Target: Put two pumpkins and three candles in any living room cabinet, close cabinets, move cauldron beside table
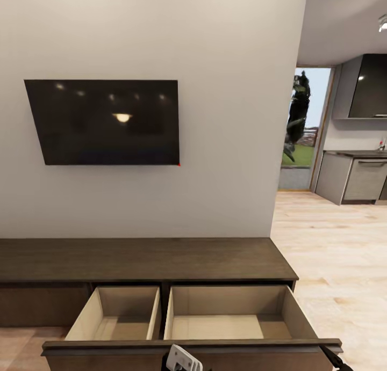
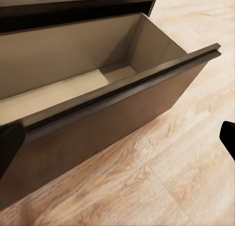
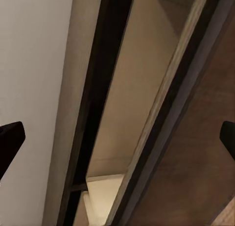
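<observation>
The long dark-brown cabinet [image 1: 145, 259] stands against the wall under a TV. Its wide drawer [image 1: 301, 320] is pulled out toward me, showing two pale beige compartments with nothing in them. My left gripper [image 2: 117, 140] is open, its dark fingertips [image 2: 9, 143] at the frame edges, hovering in front of the drawer front [image 2: 112, 133] above the floor. My right gripper [image 3: 117, 138] is also open with nothing between its fingers, looking down along the drawer's rim [image 3: 171, 103] and into its interior. The pumpkins, candles, cauldron and table are out of view.
A black TV [image 1: 105, 121] hangs on the grey wall above the cabinet. Light wood floor [image 1: 333, 253] runs off to the right toward a kitchen with grey units [image 1: 355, 177] and a glass door [image 1: 301, 129].
</observation>
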